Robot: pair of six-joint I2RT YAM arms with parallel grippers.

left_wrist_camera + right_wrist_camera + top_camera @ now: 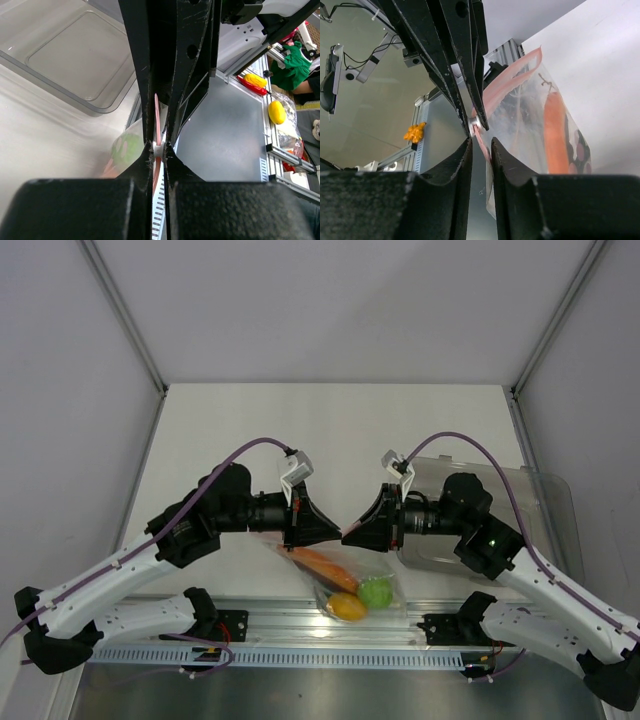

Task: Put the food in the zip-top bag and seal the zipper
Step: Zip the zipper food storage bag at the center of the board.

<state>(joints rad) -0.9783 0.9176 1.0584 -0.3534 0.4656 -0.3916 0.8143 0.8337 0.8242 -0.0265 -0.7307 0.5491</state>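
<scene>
The zip-top bag hangs between my two grippers near the table's front edge. Inside it are the reddish-orange slice, the green fruit and the yellow-orange fruit. My left gripper is shut on the white slider of the pink-red zipper. My right gripper faces it, tip to tip. In the right wrist view its jaws stand slightly apart around the zipper strip, just below the slider. The slice and dark bits show through the plastic.
A rigid clear tray sits at the right behind my right arm and also shows in the left wrist view. An aluminium rail runs along the front edge under the bag. Loose toy foods lie beyond the table.
</scene>
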